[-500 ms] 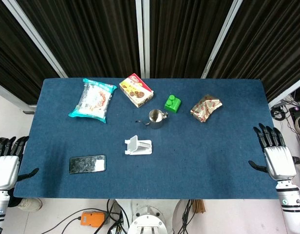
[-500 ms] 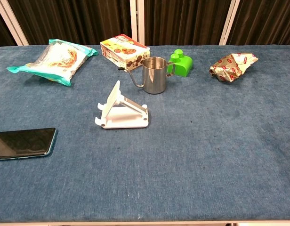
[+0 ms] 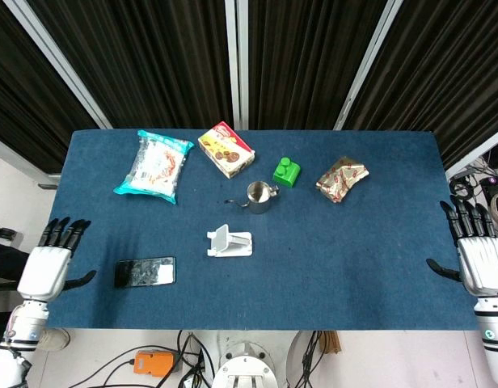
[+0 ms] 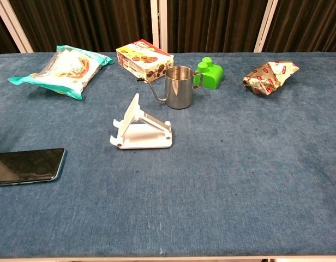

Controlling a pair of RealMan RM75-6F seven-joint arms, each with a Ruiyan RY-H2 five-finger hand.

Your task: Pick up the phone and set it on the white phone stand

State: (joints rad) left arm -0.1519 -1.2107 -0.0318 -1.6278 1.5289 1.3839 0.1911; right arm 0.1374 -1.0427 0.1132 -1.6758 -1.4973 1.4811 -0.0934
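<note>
The phone (image 3: 145, 272) lies flat and screen-up on the blue tabletop (image 3: 346, 250), near the front-left corner, long side parallel to the front edge; in the chest view it shows at the left margin, partly cut off by the frame (image 4: 27, 166). The white phone stand (image 3: 229, 241) sits near the middle of the tabletop, to the right of the phone and apart from it, with its back plate tilted up on the left side of its base (image 4: 141, 131). Nothing rests on the stand. The left robot hand (image 3: 47, 267) hovers over the left edge of the tabletop, beside the phone but not touching it, released, fingers straight and spread, thumb pointing toward the phone. The right robot hand (image 3: 479, 260) is off the right edge of the tabletop, well apart from all items, likewise released with fingers extended and apart. Neither hand appears in the chest view. Just behind the stand stands a small steel pitcher (image 3: 259, 196) with a thin spout pointing left (image 4: 178, 87). A green block (image 3: 286, 170) sits just behind and right of the pitcher. A cookie box (image 3: 225, 149) lies at the back, left of the green block. A clear snack bag with teal ends (image 3: 155, 165) lies at the back left. A crumpled gold-and-red wrapper (image 3: 342, 178) lies at the back right. Dark curtains hang behind the tabletop.
</note>
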